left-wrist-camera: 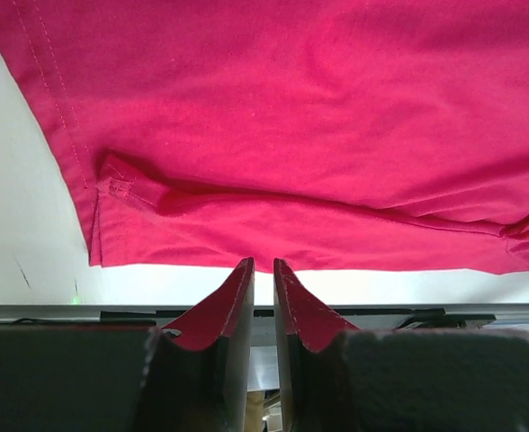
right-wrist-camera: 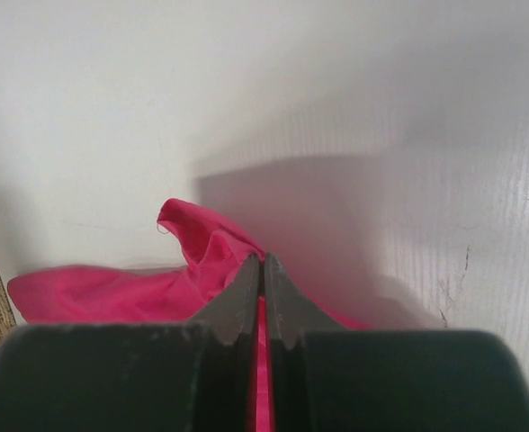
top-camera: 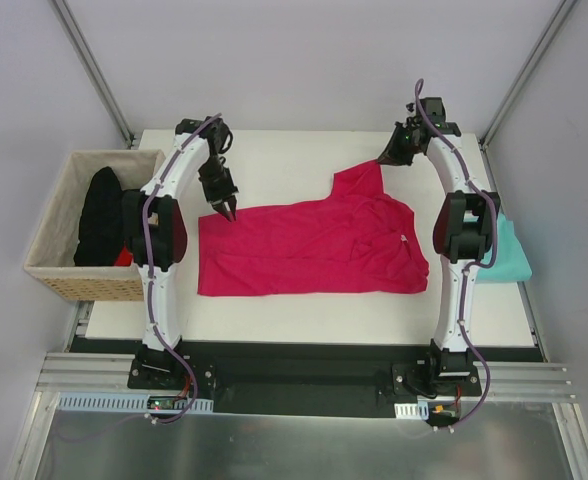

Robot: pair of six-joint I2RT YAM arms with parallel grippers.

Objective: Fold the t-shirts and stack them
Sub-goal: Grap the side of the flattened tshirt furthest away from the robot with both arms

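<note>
While right claw (top-camera: 383,159) pinches shirt (top-camera: 309,250), arm (top-camera: 462,225) stretches far.

**A:** What kind of room is this?

**B:** A small enclosed booth. Plain pale grey walls (top-camera: 304,60) rise behind the left gripper (top-camera: 226,208) and the right gripper (top-camera: 386,157), and close in on either side. Slanted metal posts (top-camera: 94,75) mark the back corners.

**A:** And the furniture?

**B:** A white table (top-camera: 304,318) spreads beneath both grippers. Left of the left gripper, just beside the table's edge, stands a woven wicker basket (top-camera: 84,285) holding dark cloth. Well nearer than both grippers lie a black base plate (top-camera: 294,365), aluminium rails (top-camera: 84,375) and a dull metal sheet (top-camera: 294,445).

**A:** The light?

**B:** Even and soft. A grey shadow lies on the pale surface just beyond the right gripper.
</note>
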